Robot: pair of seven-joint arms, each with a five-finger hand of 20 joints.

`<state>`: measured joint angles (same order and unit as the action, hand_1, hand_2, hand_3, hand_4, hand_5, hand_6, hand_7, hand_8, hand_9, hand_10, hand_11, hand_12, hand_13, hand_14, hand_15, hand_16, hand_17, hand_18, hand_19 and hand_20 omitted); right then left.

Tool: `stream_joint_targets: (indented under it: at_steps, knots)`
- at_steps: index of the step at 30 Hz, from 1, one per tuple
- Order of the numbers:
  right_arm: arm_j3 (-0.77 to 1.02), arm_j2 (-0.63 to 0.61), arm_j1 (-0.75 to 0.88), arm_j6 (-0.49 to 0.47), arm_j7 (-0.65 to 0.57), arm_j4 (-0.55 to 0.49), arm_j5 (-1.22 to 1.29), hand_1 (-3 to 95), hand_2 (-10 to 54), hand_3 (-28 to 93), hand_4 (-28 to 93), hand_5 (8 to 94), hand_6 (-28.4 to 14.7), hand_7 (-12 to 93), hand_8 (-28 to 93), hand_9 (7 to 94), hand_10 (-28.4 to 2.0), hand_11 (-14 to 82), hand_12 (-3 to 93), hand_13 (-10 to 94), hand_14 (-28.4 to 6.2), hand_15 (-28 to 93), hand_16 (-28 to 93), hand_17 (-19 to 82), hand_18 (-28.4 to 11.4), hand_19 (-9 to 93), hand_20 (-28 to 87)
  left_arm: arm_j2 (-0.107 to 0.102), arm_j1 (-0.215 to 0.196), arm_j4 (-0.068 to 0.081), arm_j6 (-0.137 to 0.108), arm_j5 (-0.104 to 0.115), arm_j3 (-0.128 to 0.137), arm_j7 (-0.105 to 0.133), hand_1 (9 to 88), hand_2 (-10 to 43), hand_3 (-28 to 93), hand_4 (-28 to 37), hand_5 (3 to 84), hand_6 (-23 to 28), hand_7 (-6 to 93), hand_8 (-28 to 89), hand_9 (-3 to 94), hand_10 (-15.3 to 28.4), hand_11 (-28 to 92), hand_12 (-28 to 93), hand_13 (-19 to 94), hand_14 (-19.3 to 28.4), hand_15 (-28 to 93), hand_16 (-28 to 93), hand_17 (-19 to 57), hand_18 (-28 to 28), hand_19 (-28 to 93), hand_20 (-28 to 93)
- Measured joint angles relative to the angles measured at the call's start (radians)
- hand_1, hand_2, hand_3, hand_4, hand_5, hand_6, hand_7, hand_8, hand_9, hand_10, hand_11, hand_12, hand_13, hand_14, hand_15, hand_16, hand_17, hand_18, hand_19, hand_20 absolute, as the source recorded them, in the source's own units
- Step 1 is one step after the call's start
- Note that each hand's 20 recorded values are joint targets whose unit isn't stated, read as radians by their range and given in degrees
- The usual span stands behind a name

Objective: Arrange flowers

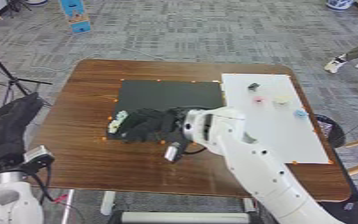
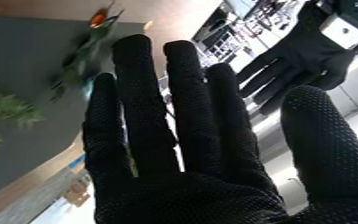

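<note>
Pale flower bunch (image 1: 118, 121) is lying at the left edge of the dark mat (image 1: 171, 92), right by the right hand (image 1: 149, 125). Can't tell if they're touching. In the right wrist view, an orange bloom (image 2: 98, 19) is sitting at the mat's edge, with long green leaves (image 2: 78, 55) running over the mat. Feathery green sprigs (image 2: 7, 110) are showing over the mat too. Can't match any of these to the pale bunch.

Right hand is hovering or resting over the near part of the mat, can't tell which. It's pointing to the robot's left, fingers straight and a bit spread, thumb standing well apart from them.

To the right, the white sheet (image 1: 273, 135) is lying beside the mat. Small pieces are sitting on its far half: dark one (image 1: 253, 86) farthest off, pink one (image 1: 258, 99) and cream one (image 1: 282, 100) side by side nearer, blue one (image 1: 301, 114) nearest, by the right edge. Small orange markers (image 1: 103, 138) are dotting the borders of mat and sheet.

Left hand (image 1: 11, 125) is hanging off the left side of the brown table (image 1: 78, 165), pointing forward, fingers straight and slightly apart.
</note>
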<state>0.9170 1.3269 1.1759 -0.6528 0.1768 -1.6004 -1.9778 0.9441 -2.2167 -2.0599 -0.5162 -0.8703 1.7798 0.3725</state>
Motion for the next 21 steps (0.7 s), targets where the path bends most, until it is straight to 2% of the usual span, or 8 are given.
stream_joint_targets:
  at_steps: [3,7,11,15,21]
  knots:
    - [-0.010,0.010,0.001,0.024,0.017,0.001,-0.040,23.6,18.2,65,-17,43.0,-1.4,24,-9,54.0,-12.2,7.1,13.1,48,-17.7,45,30,15,-20.7,55,51,0.000,0.000,0.008,0.000,0.003,0.000,0.001,29.2,18.0,74,-26.8,52.6,2.4,17.8,-9,52.1,13.1,21,10,42,13.6,16,-2,13.5,10.9,15,24]
    - [-0.007,0.031,0.003,0.041,0.074,0.019,-0.137,22.9,18.0,66,-17,41.7,-1.5,29,-9,50.3,-12.4,6.5,13.5,48,-17.9,47,30,15,-20.7,56,52,0.000,0.002,0.020,0.001,0.009,-0.007,0.002,28.8,18.3,75,-26.9,52.6,2.2,18.2,-9,52.4,13.0,21,10,43,14.3,17,-2,11.1,12.4,14,23]
    - [0.008,0.061,0.010,0.096,0.150,0.060,-0.247,22.7,17.7,67,-17,37.8,-1.0,28,-10,49.4,-11.9,6.3,13.5,47,-17.8,49,30,15,-20.8,56,52,0.000,0.007,0.028,0.009,0.009,-0.018,-0.001,28.6,18.4,75,-26.9,52.5,2.0,18.2,-10,52.6,12.8,21,10,44,14.5,18,-2,8.9,12.9,13,21]
    - [0.026,0.095,0.015,0.188,0.242,0.119,-0.415,22.6,17.3,67,-17,39.0,-1.1,29,-10,49.5,-11.8,6.3,13.4,48,-17.7,51,30,15,-20.8,56,52,0.001,0.016,0.032,0.022,0.008,-0.027,-0.002,28.4,18.4,75,-27.1,52.4,1.9,18.3,-10,52.6,12.8,21,10,44,14.6,18,-2,8.6,12.9,13,21]
    - [0.046,0.120,0.014,0.197,0.265,0.177,-0.546,22.5,16.7,68,-17,39.1,-1.0,30,-11,49.8,-12.1,6.2,13.0,49,-17.9,55,31,15,-21.1,56,53,0.001,0.019,0.032,0.045,0.007,-0.028,-0.003,28.2,18.4,75,-27.1,52.2,1.8,18.1,-10,52.6,12.8,21,11,43,14.5,18,-2,8.2,12.9,13,20]
